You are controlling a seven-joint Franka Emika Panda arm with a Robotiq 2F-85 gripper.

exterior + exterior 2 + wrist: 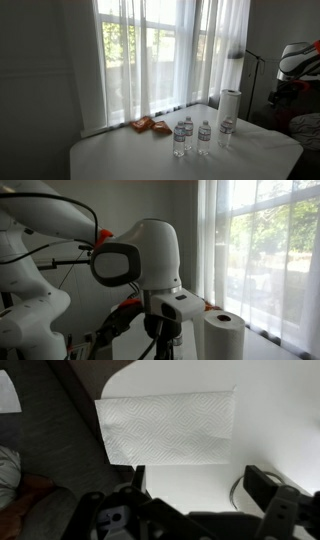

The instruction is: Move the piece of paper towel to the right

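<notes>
Jaws of the gripper (200,482) are seen spread wide, nothing held. Piece of paper towel (168,428) is laid flat by the table (285,420) edge. Judged light, limp and easily torn, so best pinched at one border.

Curtained window (150,55), prob. grey wall (40,60)

Black gripper (195,480) with two dark blocky fingers (265,482), above it a fat white round arm (150,255), smooth shiny shells, dark grey patch on one side, orange-red bit and thin black cables (60,262) farther up
</notes>
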